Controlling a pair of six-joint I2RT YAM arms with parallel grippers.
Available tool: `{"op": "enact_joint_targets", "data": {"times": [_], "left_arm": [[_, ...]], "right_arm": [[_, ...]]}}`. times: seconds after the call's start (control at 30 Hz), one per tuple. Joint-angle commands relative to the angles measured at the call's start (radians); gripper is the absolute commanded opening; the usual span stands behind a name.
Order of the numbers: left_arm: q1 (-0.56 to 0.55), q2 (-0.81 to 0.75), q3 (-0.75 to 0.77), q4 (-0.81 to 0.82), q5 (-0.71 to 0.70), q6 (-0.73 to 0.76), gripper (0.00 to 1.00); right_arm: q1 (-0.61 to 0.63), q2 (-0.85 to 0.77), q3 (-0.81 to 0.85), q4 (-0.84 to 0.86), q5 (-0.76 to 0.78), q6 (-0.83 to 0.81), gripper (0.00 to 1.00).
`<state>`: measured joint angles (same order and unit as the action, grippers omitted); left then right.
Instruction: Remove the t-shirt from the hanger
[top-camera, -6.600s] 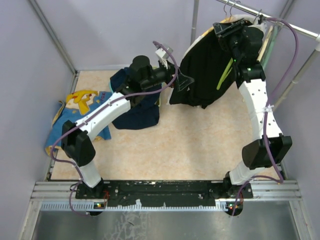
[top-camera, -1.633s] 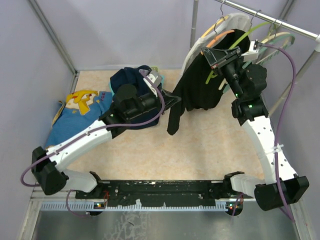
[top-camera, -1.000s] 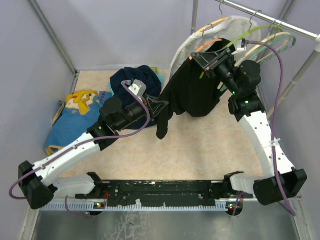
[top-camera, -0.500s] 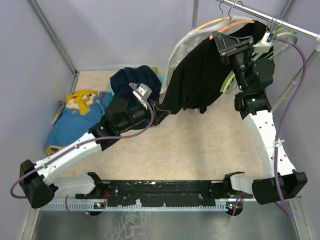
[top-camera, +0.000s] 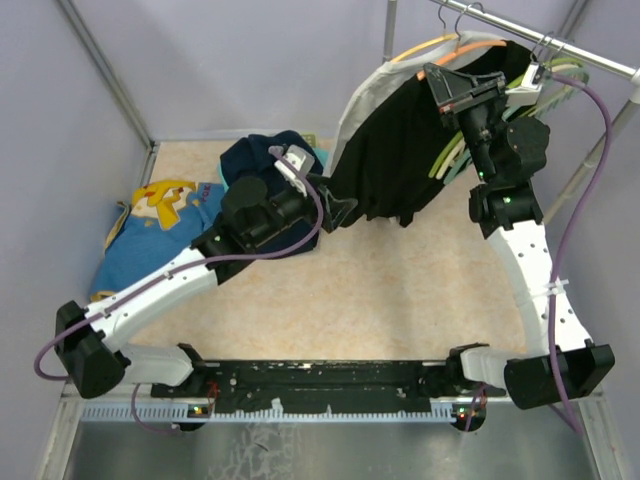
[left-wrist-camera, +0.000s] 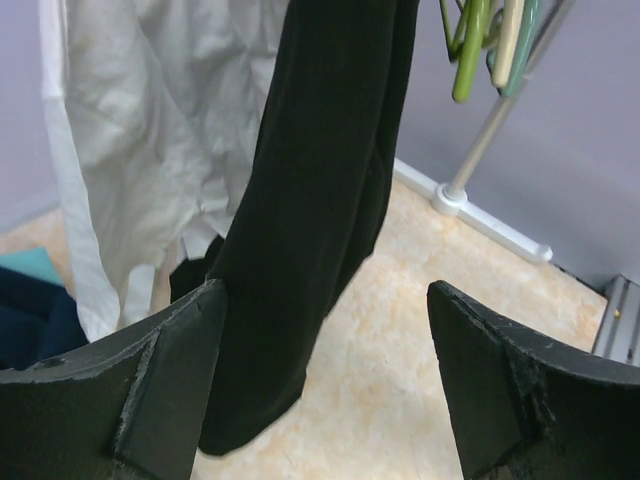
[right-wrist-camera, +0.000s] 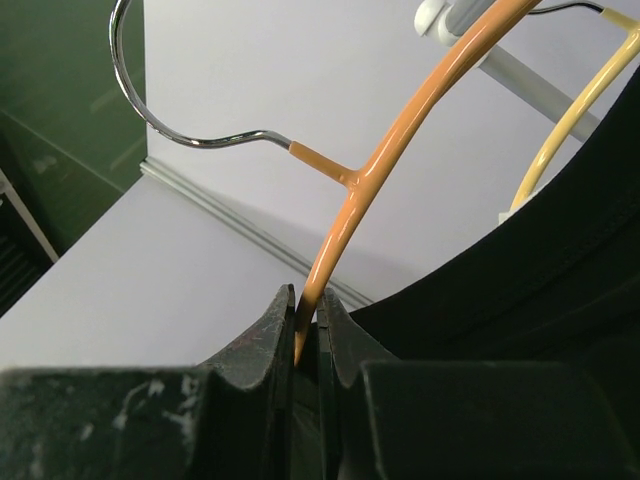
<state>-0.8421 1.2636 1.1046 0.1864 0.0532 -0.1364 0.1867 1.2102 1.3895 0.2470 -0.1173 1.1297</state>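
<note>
Black short-sleeved fabric t-shirt (top-camera: 395, 150): hanging once more close under the grey metal rail (top-camera: 590, 62), apparently still draped on the thin orange plastic hanger (right-wrist-camera: 400, 130), no longer being stretched down and leftward as a second ago. Having let go of the hem, now moving just beside the lower edge with the left gripper (top-camera: 342, 207) still wide but starting to close and holding nothing, showing in the wrist view only cloth dangling ahead of the jaws without touching them. Keeping the right gripper (right-wrist-camera: 305, 300) clamped tight on the orange shoulder just below the wire hook. Judging from this: failing to strip the shirt with that pull, standing no further along, probably needing a fresh grasp of the hem. Finding no brand or label on shirt or hanger; seeing only a yellow cartoon figure on the blue printed garment (top-camera: 160, 215) lying on the beige speckled surface (top-camera: 400, 290), and reading no lettering there, it being too small.
</note>
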Motion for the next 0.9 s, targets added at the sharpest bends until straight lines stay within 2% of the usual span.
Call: {"op": "enact_joint_targets", "data": {"times": [0.0, 0.07, 0.1, 0.13, 0.2, 0.4, 0.57, 0.87], "left_arm": [[0.000, 0.059, 0.071, 0.069, -0.021, 0.040, 0.87], [0.000, 0.083, 0.085, 0.079, -0.028, 0.037, 0.85], [0.002, 0.092, 0.090, 0.082, -0.030, 0.035, 0.80], [0.003, 0.101, 0.095, 0.080, -0.030, 0.037, 0.71], [0.006, 0.115, 0.106, 0.064, -0.031, 0.038, 0.44], [0.012, 0.092, 0.074, 0.083, -0.052, 0.028, 0.01], [0.013, -0.005, 0.015, 0.071, -0.114, 0.042, 0.00], [0.015, -0.309, -0.160, -0.016, -0.330, 0.038, 0.00]], "right_arm": [[0.001, -0.063, 0.032, 0.147, -0.024, 0.000, 0.00], [0.002, -0.065, 0.027, 0.148, -0.033, 0.005, 0.00], [0.001, -0.068, 0.023, 0.149, -0.035, 0.007, 0.00], [0.002, -0.070, 0.021, 0.149, -0.035, 0.007, 0.00], [0.002, -0.076, 0.018, 0.144, -0.035, 0.006, 0.00], [0.002, -0.088, 0.007, 0.135, -0.042, 0.005, 0.00], [0.002, -0.092, 0.005, 0.116, -0.037, -0.010, 0.00], [-0.003, -0.080, -0.001, 0.134, 0.003, -0.014, 0.00]]}}
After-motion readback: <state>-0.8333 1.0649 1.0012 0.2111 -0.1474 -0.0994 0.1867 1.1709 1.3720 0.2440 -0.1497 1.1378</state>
